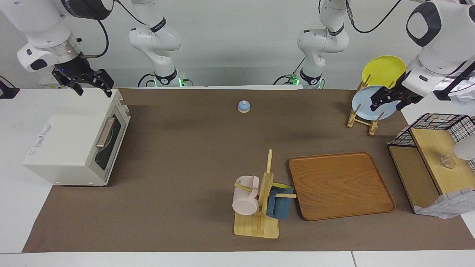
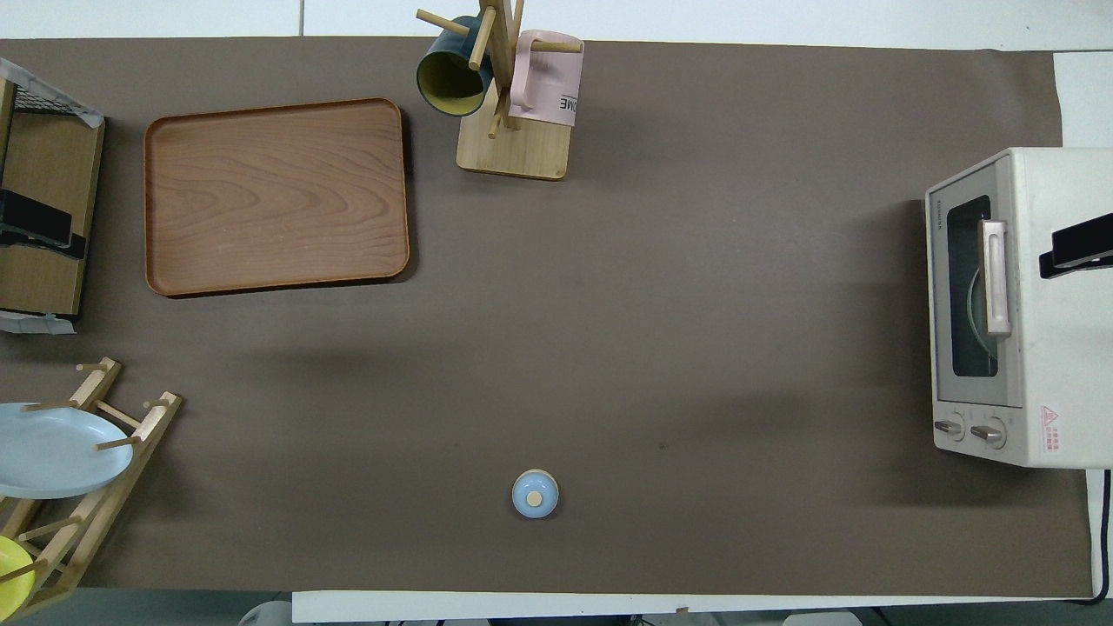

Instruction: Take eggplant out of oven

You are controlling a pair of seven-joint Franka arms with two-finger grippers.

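Note:
The cream-white oven (image 1: pixel 63 148) (image 2: pixel 1056 365) stands at the right arm's end of the table. Its dark glass door (image 2: pixel 967 296) is closed, with the tan bar handle (image 1: pixel 105 132) across it. Through the glass only a pale curved rim shows; the eggplant is hidden. My right gripper (image 1: pixel 93 91) (image 2: pixel 1078 248) hangs open above the oven's top, holding nothing. At the left arm's end my left gripper (image 1: pixel 386 104) (image 2: pixel 35 228) is raised and open, also holding nothing, by the plate rack (image 1: pixel 362 120) and over the wooden shelf (image 2: pixel 43 174).
A wooden tray (image 1: pixel 339 185) (image 2: pixel 274 196) lies toward the left arm's end, with a mug tree (image 1: pixel 261 207) holding a pink and a blue mug beside it. A small blue domed object (image 1: pixel 243 106) (image 2: pixel 534 494) sits near the robots. A wire basket (image 1: pixel 441 126) tops the shelf.

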